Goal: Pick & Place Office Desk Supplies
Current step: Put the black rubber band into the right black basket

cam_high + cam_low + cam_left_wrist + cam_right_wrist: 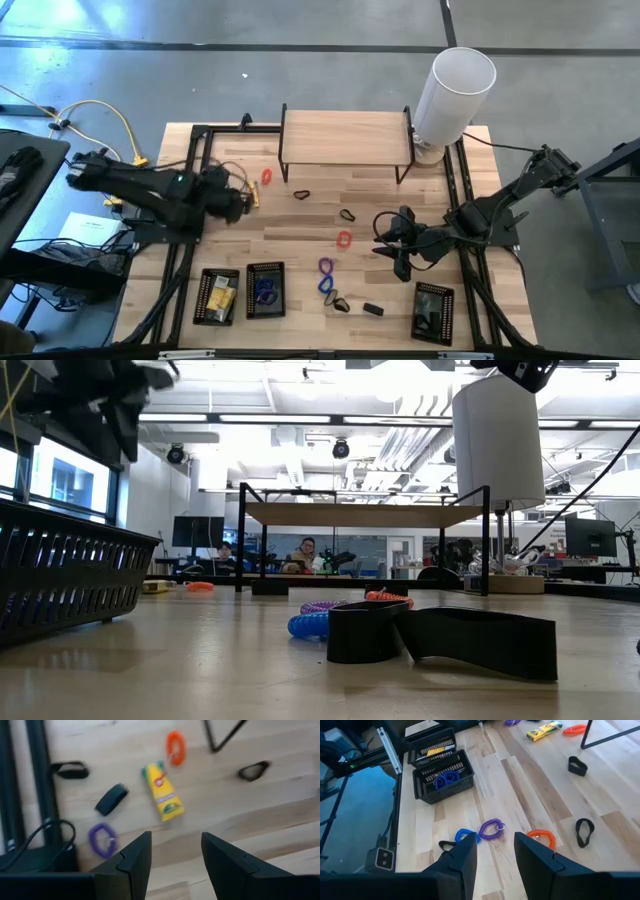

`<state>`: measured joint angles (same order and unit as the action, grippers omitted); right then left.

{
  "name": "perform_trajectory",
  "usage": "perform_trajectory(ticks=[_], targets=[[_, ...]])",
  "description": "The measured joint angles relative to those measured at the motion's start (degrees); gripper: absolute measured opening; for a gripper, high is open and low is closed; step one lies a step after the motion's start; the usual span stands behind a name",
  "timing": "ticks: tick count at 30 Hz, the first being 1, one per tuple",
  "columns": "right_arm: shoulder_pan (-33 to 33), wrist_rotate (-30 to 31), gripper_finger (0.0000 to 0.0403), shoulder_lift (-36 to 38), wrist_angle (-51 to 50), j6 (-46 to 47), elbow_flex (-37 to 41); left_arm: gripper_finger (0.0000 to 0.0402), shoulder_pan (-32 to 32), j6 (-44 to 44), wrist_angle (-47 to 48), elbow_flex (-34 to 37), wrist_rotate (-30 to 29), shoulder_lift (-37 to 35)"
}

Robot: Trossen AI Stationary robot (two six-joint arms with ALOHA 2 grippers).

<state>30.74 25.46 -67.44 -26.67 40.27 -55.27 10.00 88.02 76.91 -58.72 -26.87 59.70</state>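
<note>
No readable text anywhere; the yellow packet (163, 793) carries printed markings and a purple band, but they're too blurred to make out, and nothing else on the table shows lettering.

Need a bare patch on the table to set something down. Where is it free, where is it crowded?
Free: the wood between the middle tray and the left claw, and the shelf top. Crowded: the centre strip, where the orange loop, purple loop, blue loop and black clips lie beside the right claw.
</note>
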Motion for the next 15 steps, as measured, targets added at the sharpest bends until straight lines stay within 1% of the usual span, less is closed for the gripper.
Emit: perform_trajectory(ticks=[2,10,15], targets=[[-0.04,0.25,0.0119,0.00,-0.01,-0.41,0.00,0.0166,-4.43,-4.03,-0.08,0.00,2.80,0.00],[-0.15,0.36,0.0119,-0.19,0.06,-1.48,0.00,0.0165,-18.98,-16.77,-0.23,0.44,10.22,0.09],[-0.15,0.06,0.0119,-0.59,-0.08,-1.13,0.00,0.0165,-27.25,-19.05,-0.25,2.22,17.66,0.16]])
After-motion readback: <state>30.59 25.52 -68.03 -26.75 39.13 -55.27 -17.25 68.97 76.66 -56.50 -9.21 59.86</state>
